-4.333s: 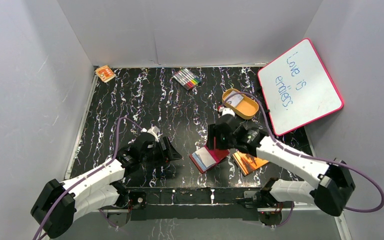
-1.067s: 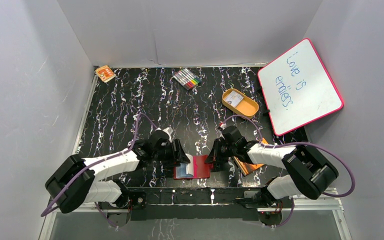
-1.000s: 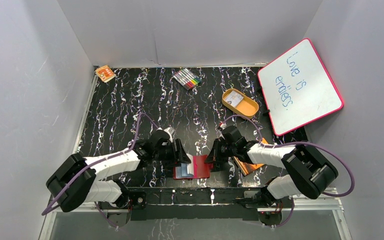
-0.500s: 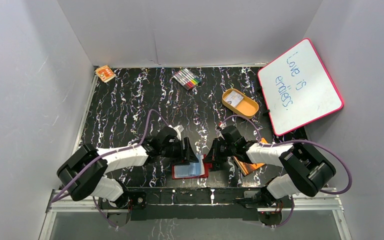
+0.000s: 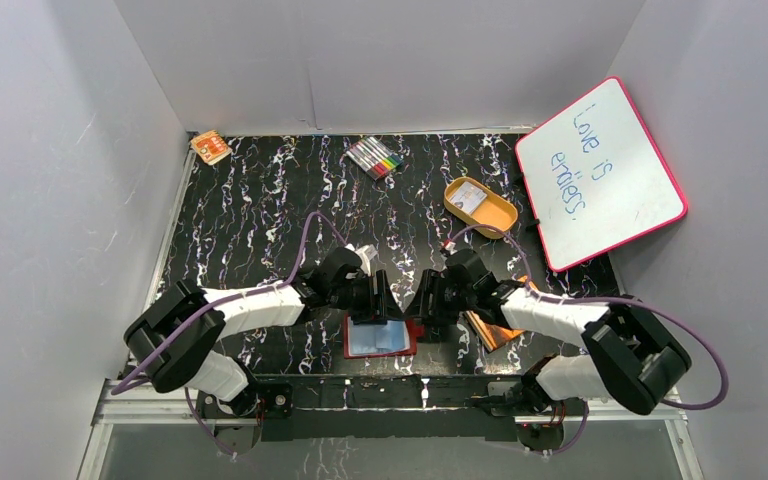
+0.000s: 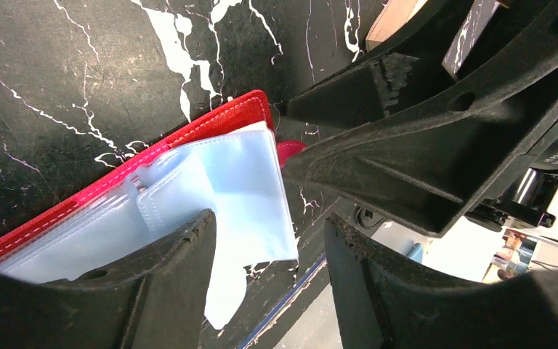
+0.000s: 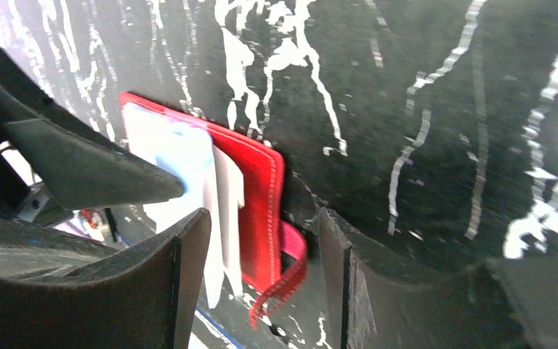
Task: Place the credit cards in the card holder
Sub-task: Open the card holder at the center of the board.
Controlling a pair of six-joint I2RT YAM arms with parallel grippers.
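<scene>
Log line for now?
left gripper: open, above card holder | right gripper: open, at its right edge | card holder: lying open

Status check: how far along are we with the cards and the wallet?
Done: the dark-red folding wallet lies open, clear sleeves exposed. In hand: the left gripper and right gripper, both open, straddle its sleeves and edge; neither holds a card. Left: a whitish card sits in the orange oval tray, not yet pocketed.
</scene>
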